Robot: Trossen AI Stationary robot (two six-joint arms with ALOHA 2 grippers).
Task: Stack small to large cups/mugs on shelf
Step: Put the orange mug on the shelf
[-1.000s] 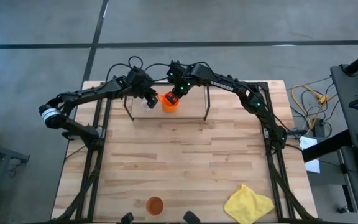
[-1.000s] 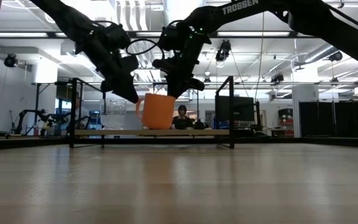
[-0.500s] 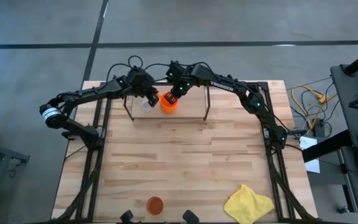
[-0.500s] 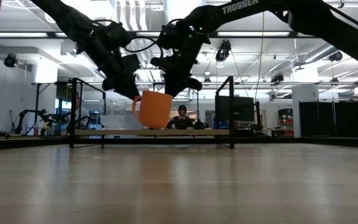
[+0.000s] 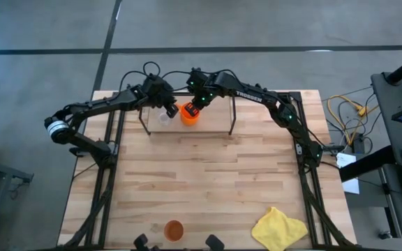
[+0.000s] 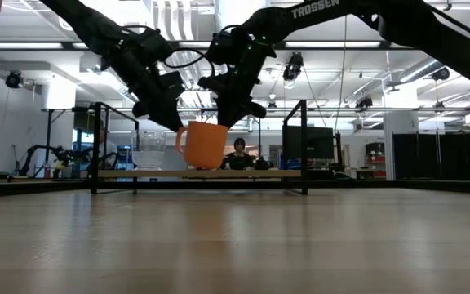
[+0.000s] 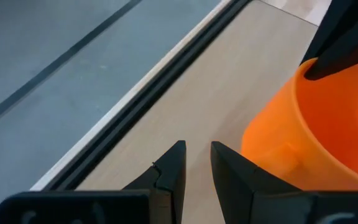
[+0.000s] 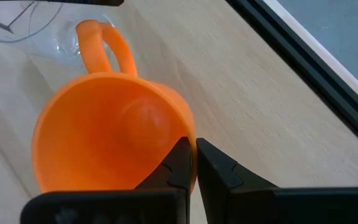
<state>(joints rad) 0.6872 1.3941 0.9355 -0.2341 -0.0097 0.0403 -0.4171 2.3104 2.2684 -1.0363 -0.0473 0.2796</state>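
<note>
The orange mug (image 5: 190,113) (image 6: 205,144) is upright at the black wire shelf (image 5: 232,115) (image 6: 303,139) at the table's far side, with its handle (image 8: 104,46) toward the clear glass (image 5: 163,118) (image 8: 17,25), which stands on the shelf board. My right gripper (image 8: 194,155) (image 6: 235,114) is shut on the mug. My left gripper (image 7: 196,155) (image 5: 169,109) hovers beside the mug's handle side, above the glass, a narrow gap between its fingers and nothing in it. The terracotta tumbler (image 5: 174,229) stands at the table's near edge. My right gripper pinches the mug's rim (image 8: 188,134) about a quarter turn round from the handle, one finger inside the cup and one outside. The fingers come from above, slanting down. The mug stays upright, its base at or just above the shelf board; I cannot tell if it touches.
The yellow cloth (image 5: 279,229) lies at the near right corner. The shelf's upright frames (image 6: 96,147) stand on either side of the mug and glass. Bare wooden tabletop (image 5: 215,181) stretches between the shelf and the near edge.
The mug, held by my right gripper, has shifted slightly toward the table's left and the glass, then eased back a little. Both grippers stay at the shelf.
</note>
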